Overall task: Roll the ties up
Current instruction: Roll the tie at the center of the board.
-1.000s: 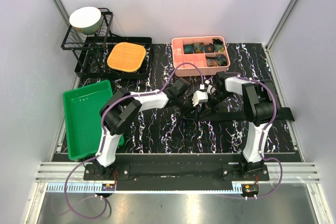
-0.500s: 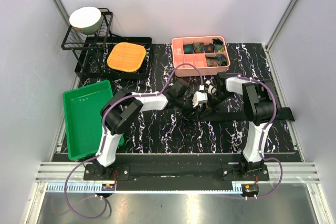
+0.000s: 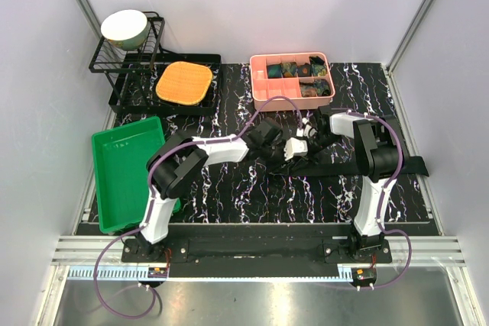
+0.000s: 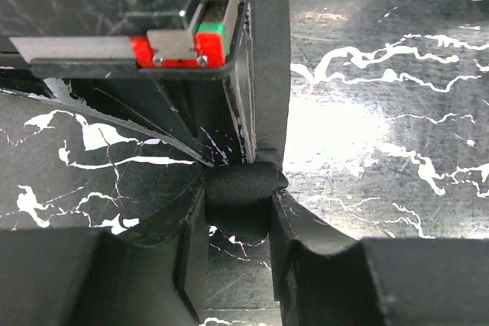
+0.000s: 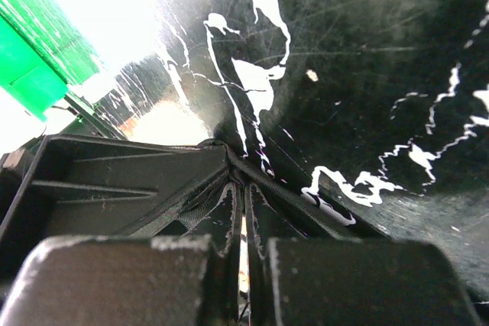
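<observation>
While the worktop (image 3: pixel 229 188) is crossed on its right half by the black tie (image 3: pixel 409 164), the tie's small rolled end (image 4: pixel 237 200) is clamped in the left jaws and the cloth alongside is pinched by the closed right jaws. That roll could be sprung loose by an early release. Nothing is blocked by the pink box (image 3: pixel 258 89) behind.

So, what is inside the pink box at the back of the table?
The pink box is divided into compartments. Several hold rolled ties, dark with teal and brown patterns. Their exact number is too small to tell, and the floor under them is covered.
</observation>
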`<act>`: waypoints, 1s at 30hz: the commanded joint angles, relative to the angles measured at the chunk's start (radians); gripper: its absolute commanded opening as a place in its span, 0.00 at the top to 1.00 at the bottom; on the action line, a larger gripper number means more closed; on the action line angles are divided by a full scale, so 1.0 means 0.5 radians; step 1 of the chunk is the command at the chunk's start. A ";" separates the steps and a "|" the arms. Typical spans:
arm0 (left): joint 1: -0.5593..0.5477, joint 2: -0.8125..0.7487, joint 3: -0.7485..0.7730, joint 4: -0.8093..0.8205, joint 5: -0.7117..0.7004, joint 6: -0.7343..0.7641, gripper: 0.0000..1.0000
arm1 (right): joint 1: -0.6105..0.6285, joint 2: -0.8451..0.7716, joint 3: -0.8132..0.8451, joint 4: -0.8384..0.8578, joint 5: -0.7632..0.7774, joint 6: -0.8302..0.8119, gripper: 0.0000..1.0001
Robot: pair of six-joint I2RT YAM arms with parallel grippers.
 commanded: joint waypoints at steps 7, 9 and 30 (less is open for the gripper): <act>-0.094 0.125 0.007 -0.678 -0.626 0.147 0.87 | 0.024 0.000 0.008 0.234 -0.063 -0.002 0.86; -0.094 0.134 0.026 -0.770 -0.663 0.156 0.91 | -0.025 -0.007 0.048 0.176 -0.103 -0.020 0.80; -0.121 0.242 0.216 -1.101 -0.767 0.193 0.92 | -0.059 -0.117 -0.081 0.252 -0.490 -0.011 0.59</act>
